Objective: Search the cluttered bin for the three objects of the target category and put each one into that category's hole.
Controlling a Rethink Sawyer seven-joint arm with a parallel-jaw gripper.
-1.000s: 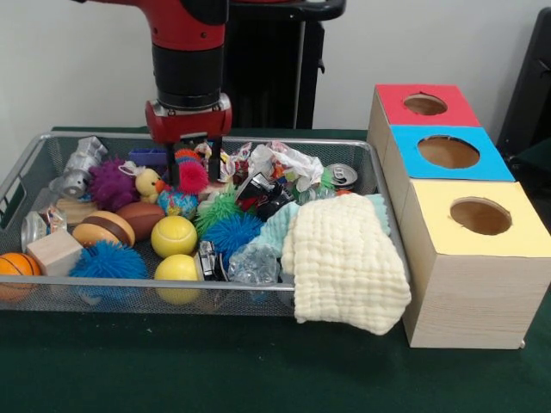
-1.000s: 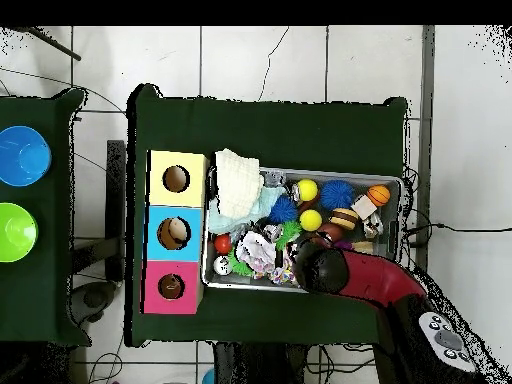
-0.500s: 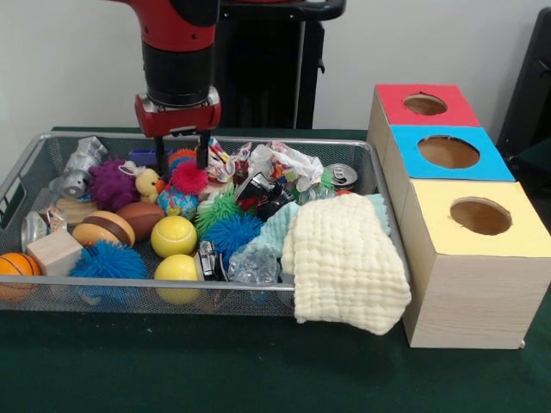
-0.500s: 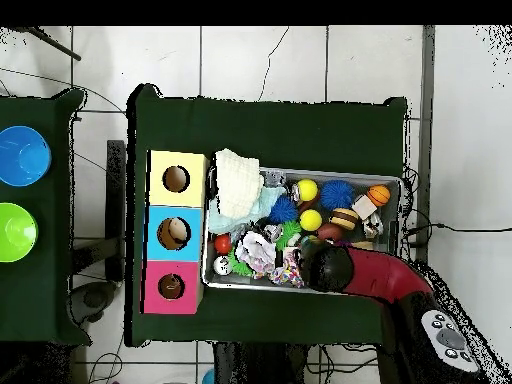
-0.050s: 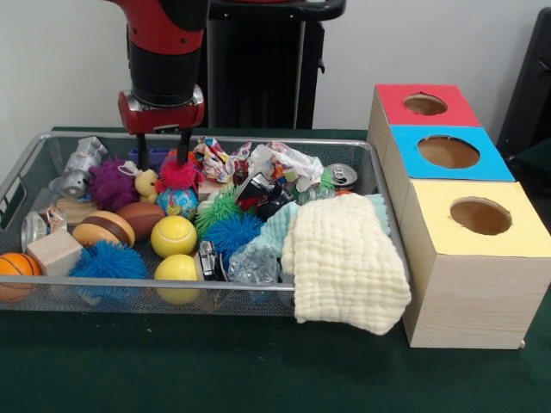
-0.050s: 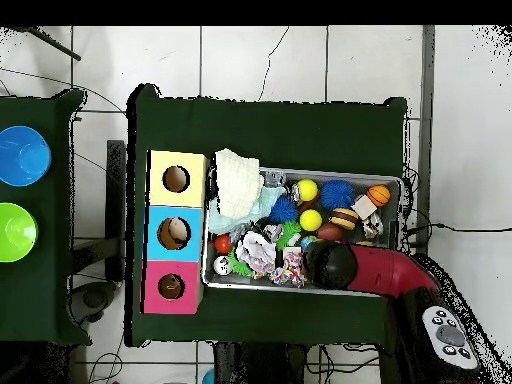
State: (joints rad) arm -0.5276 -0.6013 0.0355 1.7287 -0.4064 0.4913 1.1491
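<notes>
Hovering over the far left part of the silver wire-mesh bin [image 5: 17, 185], black two-fingered gripper [image 5: 164, 148] gaping apart, gripping nothing. Right finger above a pink spiky ball [image 5: 178, 174] beside a small yellow toy duck [image 5: 148, 183]. Standing just right of the bin: red, blue and yellow-topped wooden boxes [image 5: 469, 258] with round holes.

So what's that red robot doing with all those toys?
The red robot arm is reaching down into a wire bin crammed with balls, fuzzy toys and bits of junk. Its tool hangs open at the bin's back, just above a little yellow duck and a pink fuzzy ball, holding nothing. Beside the bin stand three boxes with holes on top: red, blue and yellow. A cream cloth droops over the bin's front edge.
</notes>
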